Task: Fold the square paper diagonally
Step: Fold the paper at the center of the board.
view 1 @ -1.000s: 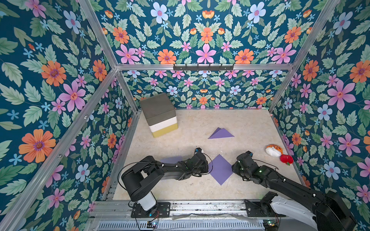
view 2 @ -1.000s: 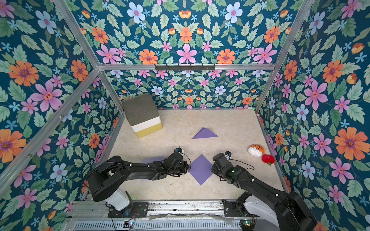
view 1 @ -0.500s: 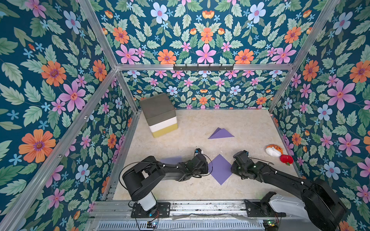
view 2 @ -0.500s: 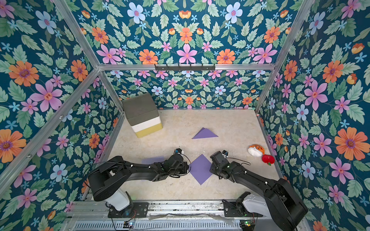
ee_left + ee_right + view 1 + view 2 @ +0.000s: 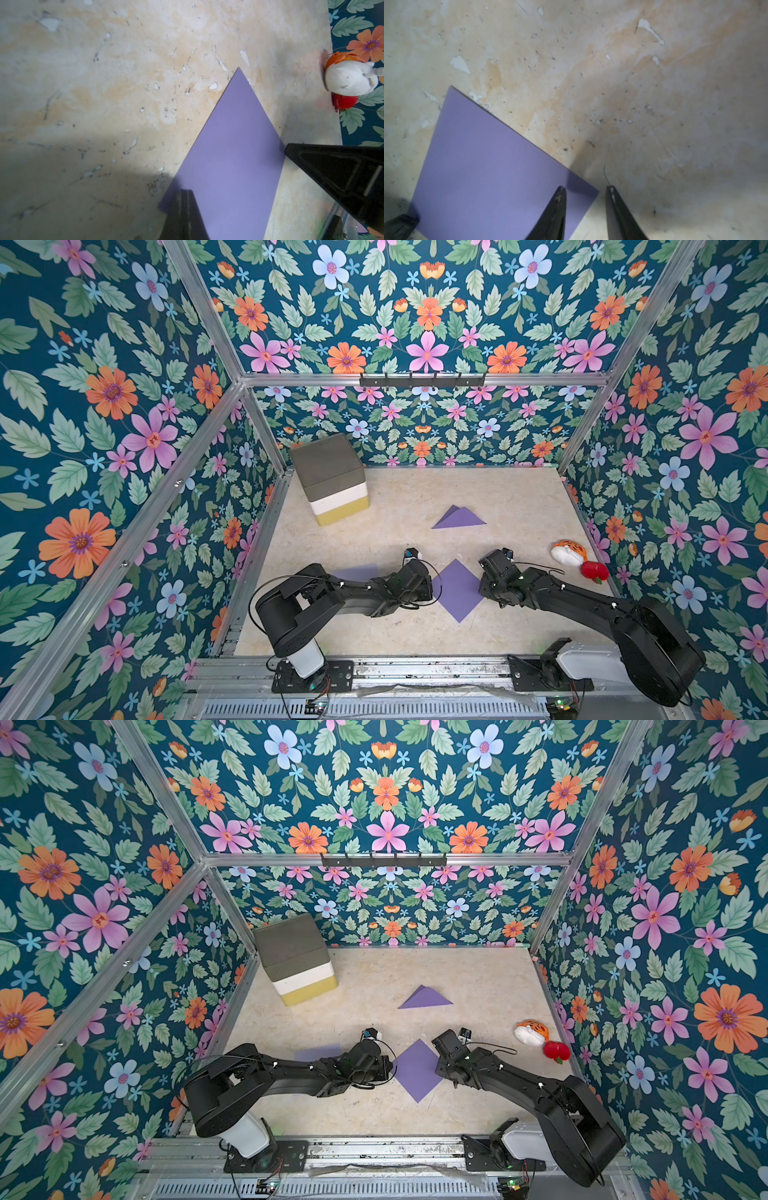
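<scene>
Top views: in both, the right gripper point(image 5: 484, 587) is now brought up to the right corner of the purple square paper point(image 5: 457, 593), unfolded on the scuffed beige table point(image 5: 415, 635) within floral walls point(image 5: 124, 448). Left wrist: the left gripper point(image 5: 185, 192) is closed, its tip set on the opposite corner. Right wrist: jaws are parted astride that corner, and a pinch is judged next.

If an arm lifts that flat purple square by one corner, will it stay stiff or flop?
Probably floppy: the purple square lies flat on the table with a hair-thin edge, and the purple triangle looks like a similar sheet creased over. Likely light, so a push may slide it. The corner between the open jaws of the right tool should bend easily.
</scene>
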